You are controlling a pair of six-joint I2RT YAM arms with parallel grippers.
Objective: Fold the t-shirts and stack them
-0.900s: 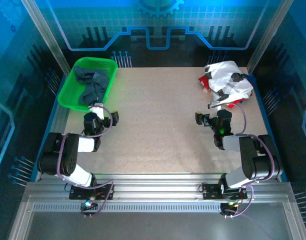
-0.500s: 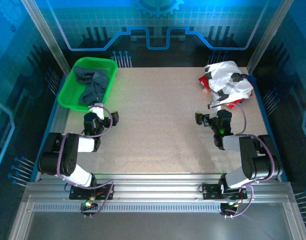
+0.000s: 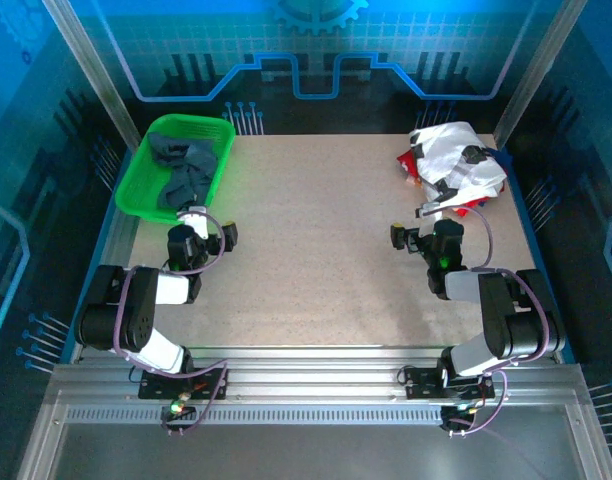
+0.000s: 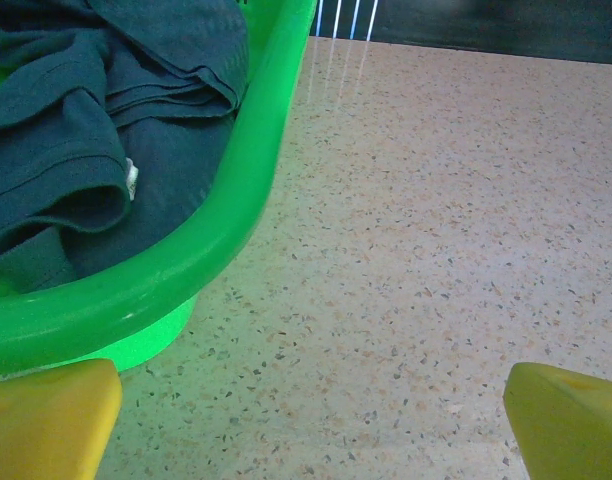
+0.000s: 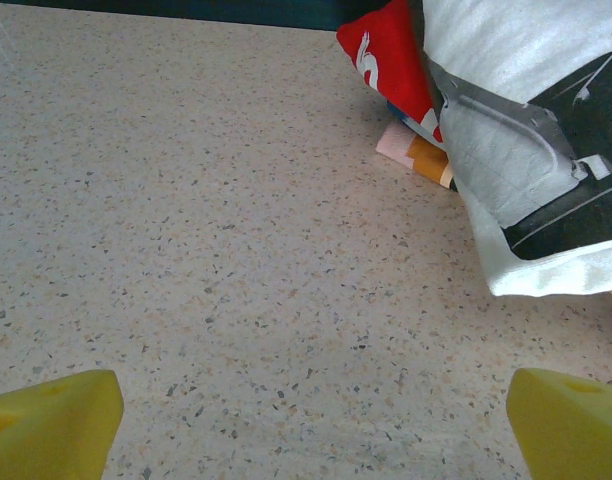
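Note:
A dark slate-blue t-shirt point(image 3: 181, 170) point(image 4: 86, 120) lies crumpled in the green mesh basket point(image 3: 151, 185) point(image 4: 256, 190) at the back left. A white t-shirt with black print point(image 3: 456, 160) point(image 5: 526, 130) lies heaped at the back right, over a red one point(image 3: 410, 160) point(image 5: 391, 60). My left gripper point(image 3: 192, 214) point(image 4: 311, 420) hovers low over the table just in front of the basket, open, with bare table between its yellow fingertips point(image 4: 46, 415). My right gripper point(image 3: 433, 210) point(image 5: 316, 420) sits just short of the white shirt, open and holding nothing, yellow fingertips point(image 5: 51, 415) wide apart.
The speckled beige table point(image 3: 316, 240) stretches bare between the two arms. A small pink and orange item point(image 5: 416, 150) peeks out under the white shirt. Metal frame posts point(image 3: 91, 70) and blue panels close in the sides and back.

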